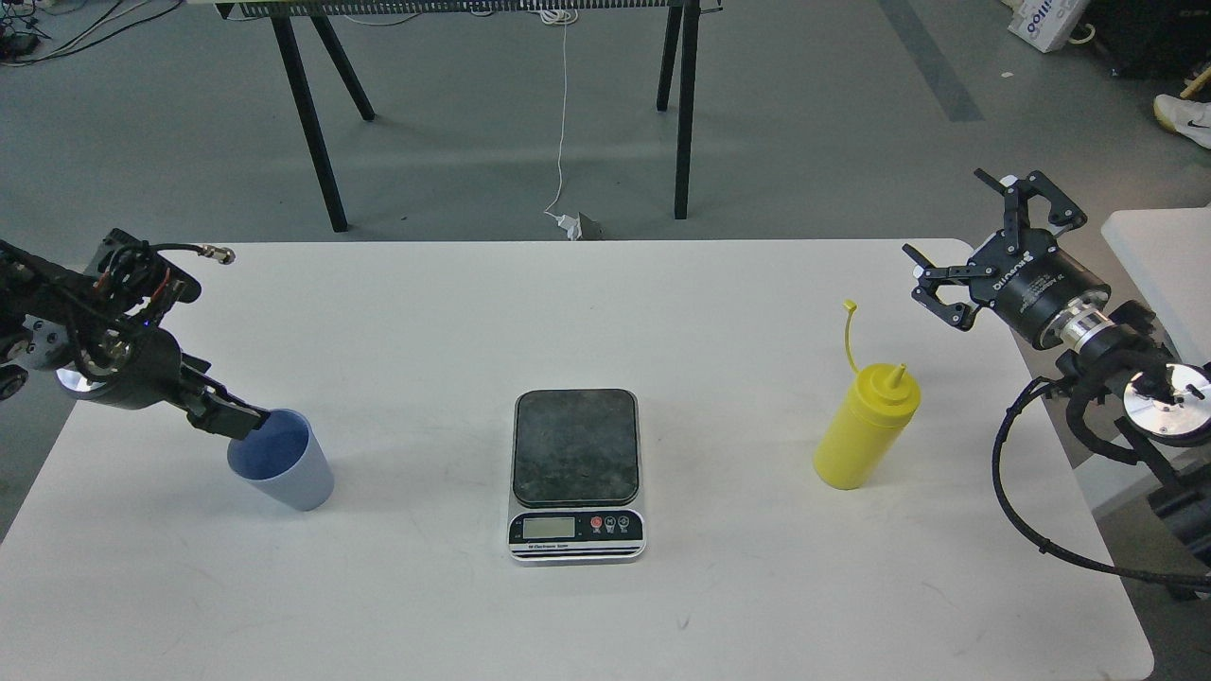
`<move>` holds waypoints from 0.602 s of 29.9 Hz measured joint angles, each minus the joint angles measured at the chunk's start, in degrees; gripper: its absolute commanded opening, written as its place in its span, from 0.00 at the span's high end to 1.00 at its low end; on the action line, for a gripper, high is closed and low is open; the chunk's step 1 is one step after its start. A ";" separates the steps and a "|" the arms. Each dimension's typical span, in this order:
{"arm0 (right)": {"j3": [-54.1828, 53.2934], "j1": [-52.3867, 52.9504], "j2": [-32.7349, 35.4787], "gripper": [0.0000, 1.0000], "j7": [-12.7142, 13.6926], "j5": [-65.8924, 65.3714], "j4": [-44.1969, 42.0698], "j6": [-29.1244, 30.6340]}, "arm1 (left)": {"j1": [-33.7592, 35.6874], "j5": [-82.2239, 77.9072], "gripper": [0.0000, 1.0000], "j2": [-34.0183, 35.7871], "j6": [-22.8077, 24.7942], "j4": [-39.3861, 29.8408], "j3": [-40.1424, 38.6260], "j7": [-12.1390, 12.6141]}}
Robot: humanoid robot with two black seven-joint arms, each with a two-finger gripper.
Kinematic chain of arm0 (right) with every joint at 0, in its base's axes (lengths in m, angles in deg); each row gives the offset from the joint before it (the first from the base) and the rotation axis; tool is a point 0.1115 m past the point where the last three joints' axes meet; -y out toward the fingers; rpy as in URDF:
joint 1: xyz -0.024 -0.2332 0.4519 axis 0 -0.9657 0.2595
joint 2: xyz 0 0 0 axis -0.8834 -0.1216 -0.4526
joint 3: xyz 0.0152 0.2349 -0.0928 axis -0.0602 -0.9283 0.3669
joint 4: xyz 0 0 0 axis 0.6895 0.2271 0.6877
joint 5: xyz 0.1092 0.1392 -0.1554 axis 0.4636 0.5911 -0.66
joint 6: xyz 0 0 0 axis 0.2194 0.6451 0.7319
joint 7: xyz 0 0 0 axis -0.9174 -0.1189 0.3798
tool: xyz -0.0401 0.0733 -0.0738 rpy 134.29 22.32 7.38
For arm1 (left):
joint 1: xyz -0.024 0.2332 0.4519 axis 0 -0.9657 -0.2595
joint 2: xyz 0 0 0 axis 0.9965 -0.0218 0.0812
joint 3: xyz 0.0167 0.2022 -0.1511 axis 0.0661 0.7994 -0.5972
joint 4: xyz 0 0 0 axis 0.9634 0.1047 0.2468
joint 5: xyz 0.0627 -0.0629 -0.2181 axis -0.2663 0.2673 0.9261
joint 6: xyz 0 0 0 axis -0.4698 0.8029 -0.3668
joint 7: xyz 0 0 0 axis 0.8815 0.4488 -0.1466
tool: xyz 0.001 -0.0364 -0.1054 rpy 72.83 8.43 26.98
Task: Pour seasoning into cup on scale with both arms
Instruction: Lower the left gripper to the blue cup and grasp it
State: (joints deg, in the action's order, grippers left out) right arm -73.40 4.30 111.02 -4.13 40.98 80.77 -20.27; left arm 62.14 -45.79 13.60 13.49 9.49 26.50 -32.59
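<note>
The light-blue cup (284, 465) stands on the white table (605, 312) at the front left, off the scale. My left gripper (235, 418) reaches down to the cup's left rim; its dark fingers touch or straddle the rim and I cannot tell them apart. The scale (575, 473) sits at the table's middle front with its dark plate bare. The yellow seasoning bottle (863, 430) stands upright to the right of the scale, nozzle uncovered, cap strap sticking up. My right gripper (946, 214) is open and empty, above the table's right edge, up and to the right of the bottle.
A second white table (1159, 246) edge lies just beyond the right arm. Black trestle legs (312, 123) and a white cable (564, 113) are on the grey floor behind the table.
</note>
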 measured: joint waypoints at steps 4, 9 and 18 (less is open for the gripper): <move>0.00 0.00 0.00 0.00 0.00 0.00 -0.03 0.00 | -1.35 0.00 0.00 -0.62 0.00 0.00 0.04 0.00; 0.00 0.00 0.01 0.00 0.00 0.00 -0.01 0.00 | -3.71 0.02 0.00 -1.49 0.00 0.17 0.14 0.00; 0.00 -0.18 0.07 0.00 -0.06 0.00 0.05 0.00 | -4.18 0.26 0.18 -1.60 0.00 0.31 0.04 0.00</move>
State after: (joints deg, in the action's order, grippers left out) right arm -73.40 4.12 111.09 -4.19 40.98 80.82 -20.27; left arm 57.95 -45.53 12.00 13.49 9.80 26.54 -32.59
